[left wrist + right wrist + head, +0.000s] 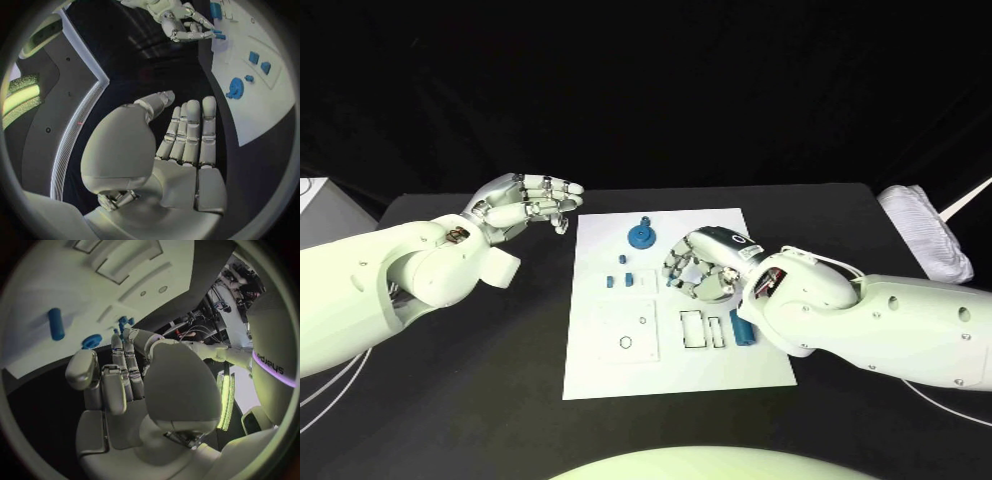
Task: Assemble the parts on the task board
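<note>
Head view: left hand (528, 203) hangs over the black table (459, 400) just beside the board (678, 375), at its far left corner, fingers curled loosely, nothing in them. Right hand (707, 262) is over the board's middle, fingers bent down; whether it grips a part cannot be told here. Blue gear (642, 235) lies just beyond the right hand; small blue blocks (620, 281) lie beside it toward the left arm; a blue bar (740, 325) lies next to its wrist.

Left wrist view: fingers (187, 131) straight and together, palm empty, board past the fingertips.

Right wrist view: fingers (119, 367) half curled; a blue cylinder (56, 323) and a blue round piece (92, 341) lie on the board beyond them, untouched.
</note>
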Robot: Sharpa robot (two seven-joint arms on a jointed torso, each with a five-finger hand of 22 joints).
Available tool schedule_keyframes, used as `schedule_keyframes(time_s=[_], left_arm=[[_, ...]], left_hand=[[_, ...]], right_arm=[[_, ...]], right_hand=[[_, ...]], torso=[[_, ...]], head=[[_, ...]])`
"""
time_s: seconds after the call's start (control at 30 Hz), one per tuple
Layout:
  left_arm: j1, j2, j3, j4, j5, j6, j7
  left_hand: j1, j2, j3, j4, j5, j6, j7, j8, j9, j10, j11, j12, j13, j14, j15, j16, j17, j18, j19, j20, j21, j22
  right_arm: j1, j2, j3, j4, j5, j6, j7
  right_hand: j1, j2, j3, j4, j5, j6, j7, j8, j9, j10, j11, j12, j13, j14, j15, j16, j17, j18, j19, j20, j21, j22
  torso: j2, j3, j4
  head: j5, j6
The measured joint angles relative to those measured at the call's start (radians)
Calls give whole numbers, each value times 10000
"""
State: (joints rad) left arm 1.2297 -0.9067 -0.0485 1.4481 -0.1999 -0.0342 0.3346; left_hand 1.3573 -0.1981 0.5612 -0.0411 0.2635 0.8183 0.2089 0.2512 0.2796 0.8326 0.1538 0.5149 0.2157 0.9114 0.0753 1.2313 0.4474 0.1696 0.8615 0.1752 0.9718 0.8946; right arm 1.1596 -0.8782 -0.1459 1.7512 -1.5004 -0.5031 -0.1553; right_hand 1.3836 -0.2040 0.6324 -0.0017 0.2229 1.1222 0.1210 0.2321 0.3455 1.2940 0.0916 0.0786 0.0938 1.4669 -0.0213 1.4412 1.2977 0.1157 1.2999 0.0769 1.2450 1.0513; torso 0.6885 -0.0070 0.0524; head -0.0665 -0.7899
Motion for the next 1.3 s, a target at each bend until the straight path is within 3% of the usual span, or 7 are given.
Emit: schedule_keyframes(time_s=[0.23,0.47,1.0,1.3], left_arm=[[-5,54,0,117,19,-15,18],[-8,87,-2,140,38,-23,19],[-9,109,-2,157,60,-29,6],[-10,109,-2,156,64,-28,-8]], left_hand=[[0,0,0,0,0,1,0,0,0,0,0,0,0,0,0,0,0,-1,0,0,0,-1],[0,0,1,0,0,1,-1,37,1,1,0,40,1,0,0,0,-8,-1,0,0,-1,-1],[1,1,1,-1,0,2,-1,37,1,1,-1,40,2,0,0,0,-7,-1,-1,0,-5,-2],[1,1,1,-1,0,2,-1,37,2,1,-1,40,2,0,0,0,-7,-1,0,0,-5,-3]], right_arm=[[-568,589,-54,-29,-386,-43,33],[-847,993,-76,-234,-789,-43,-170],[-982,1342,-85,-431,-1275,-19,-682],[-1008,1412,-92,-479,-1324,48,-740]], right_hand=[[-1,1,151,-152,0,0,0,0,13,-4,-4,-57,-1,0,0,0,-1,0,0,0,0,-31],[-18,18,207,-232,-2,0,0,0,14,-5,-4,-103,-1,0,1,-1,-20,0,0,1,0,-47],[-43,43,205,-235,-31,-2,0,-3,20,-6,-5,-71,-2,0,1,-1,-19,0,1,1,0,-28],[-42,42,334,-388,-85,-2,0,-3,20,-8,-7,-73,-3,0,1,-1,-19,0,1,1,0,-29]], torso=[[0,-2,2],[10,-5,12],[30,11,12],[26,11,2]], head=[[187,-46],[235,-69],[428,-230],[467,-272]])
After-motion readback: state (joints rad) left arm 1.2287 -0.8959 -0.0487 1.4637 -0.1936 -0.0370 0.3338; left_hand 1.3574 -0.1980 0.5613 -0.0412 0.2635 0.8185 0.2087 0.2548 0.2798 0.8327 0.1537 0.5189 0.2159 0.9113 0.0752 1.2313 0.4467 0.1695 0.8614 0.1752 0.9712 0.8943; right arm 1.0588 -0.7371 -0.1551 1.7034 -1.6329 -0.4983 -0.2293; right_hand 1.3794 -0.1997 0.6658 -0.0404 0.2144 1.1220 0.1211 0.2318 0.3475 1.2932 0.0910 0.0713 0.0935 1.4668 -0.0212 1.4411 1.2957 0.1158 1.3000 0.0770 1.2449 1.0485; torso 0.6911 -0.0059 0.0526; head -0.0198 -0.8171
